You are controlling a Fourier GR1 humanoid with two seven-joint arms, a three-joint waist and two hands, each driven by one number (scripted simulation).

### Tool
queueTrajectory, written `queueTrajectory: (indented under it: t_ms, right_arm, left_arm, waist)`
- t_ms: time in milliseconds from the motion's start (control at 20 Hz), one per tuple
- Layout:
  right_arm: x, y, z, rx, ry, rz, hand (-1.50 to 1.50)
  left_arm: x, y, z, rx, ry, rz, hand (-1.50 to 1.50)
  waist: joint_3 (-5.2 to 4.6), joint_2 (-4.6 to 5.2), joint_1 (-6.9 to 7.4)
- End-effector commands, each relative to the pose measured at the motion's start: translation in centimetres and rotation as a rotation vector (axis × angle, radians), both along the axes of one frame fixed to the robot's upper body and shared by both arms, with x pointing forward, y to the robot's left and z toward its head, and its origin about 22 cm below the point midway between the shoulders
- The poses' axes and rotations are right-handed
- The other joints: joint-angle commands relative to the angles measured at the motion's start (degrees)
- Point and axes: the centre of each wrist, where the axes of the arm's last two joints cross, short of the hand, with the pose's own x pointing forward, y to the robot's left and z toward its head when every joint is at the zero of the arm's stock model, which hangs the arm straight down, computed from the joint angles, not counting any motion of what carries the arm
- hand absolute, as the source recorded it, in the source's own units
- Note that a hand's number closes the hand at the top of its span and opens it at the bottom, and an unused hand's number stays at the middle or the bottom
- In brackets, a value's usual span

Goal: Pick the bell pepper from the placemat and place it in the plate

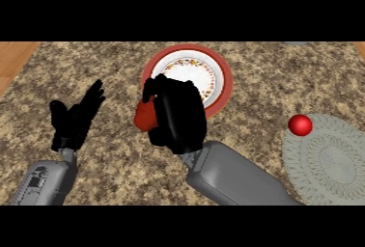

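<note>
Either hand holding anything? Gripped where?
Right hand curls round the bell pepper, hiding all but its left side. Left hand holds nothing.

the plate (225,82) is showing a red rim and a white middle ringed with flowers. the worktop (285,77) is looking speckled brown, the placemat (335,164) pale grey-green in woven rings. the bell pepper (145,118) is showing orange-red, the ball (300,125) red.

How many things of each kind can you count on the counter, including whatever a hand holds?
plate: 1
placemat: 1
bell pepper, held in the right hand: 1
round red thing on the placemat: 1
Total: 4
</note>
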Motion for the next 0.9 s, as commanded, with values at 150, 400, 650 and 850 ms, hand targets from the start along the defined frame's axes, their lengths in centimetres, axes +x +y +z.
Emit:
queueTrajectory:
  t_ms: [150,400,650,850]
  right_arm:
    - [3.9,2.5,0.2,0.108,0.021,-0.131,1.50]
    - [8.1,1.3,-0.8,0.102,0.036,-0.188,1.50]
    - [11.4,-0.7,-1.5,-0.025,0.116,-0.185,1.50]
    - [11.9,-2.5,-4.8,-0.055,0.238,-0.136,1.50]
  left_arm:
    - [-0.3,1.6,0.1,-0.005,0.013,0.038,0.00]
    - [-0.5,2.2,-0.1,0.009,-0.017,0.057,0.00]
    - [-0.2,2.2,1.3,0.000,-0.014,0.065,0.00]
    - [-1.3,0.2,0.4,-0.009,-0.010,0.039,0.00]
  waist:
    - [0.08,0.15,-2.03]
    - [0.09,0.36,-2.40]
    - [0.12,0.36,-3.19]
    - [0.15,0.48,-2.39]
